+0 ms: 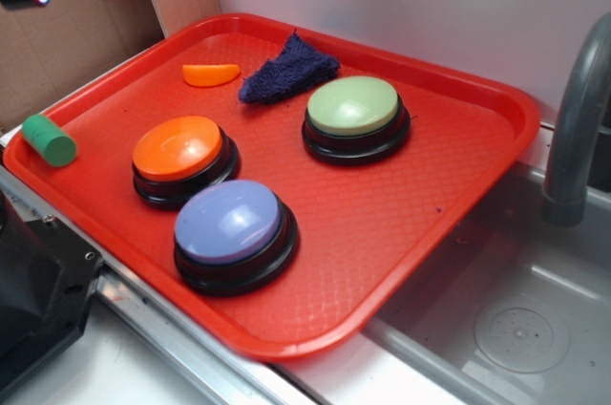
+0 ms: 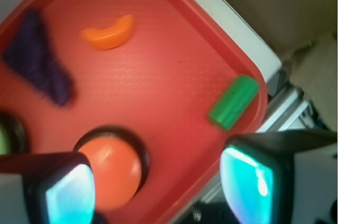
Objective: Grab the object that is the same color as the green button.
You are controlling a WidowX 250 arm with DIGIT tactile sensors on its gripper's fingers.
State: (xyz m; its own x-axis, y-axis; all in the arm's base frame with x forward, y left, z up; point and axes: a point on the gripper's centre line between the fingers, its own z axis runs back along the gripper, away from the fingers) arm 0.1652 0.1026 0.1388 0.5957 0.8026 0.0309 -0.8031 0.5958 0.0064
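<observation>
Green cylinder (image 1: 48, 139) (image 2: 233, 102), lying on its side at the red tray's (image 1: 458, 204) rim corner, probably light, rigid, smooth and roll-prone, best pinched across its curved sides; claw (image 2: 158, 184) spread wide, empty.

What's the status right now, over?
Tool open, empty, above the red plastic tray. Small bright green cylinder lying on its side at the tray's rim, untouched. Round orange dome button nearby, not blocking.
</observation>
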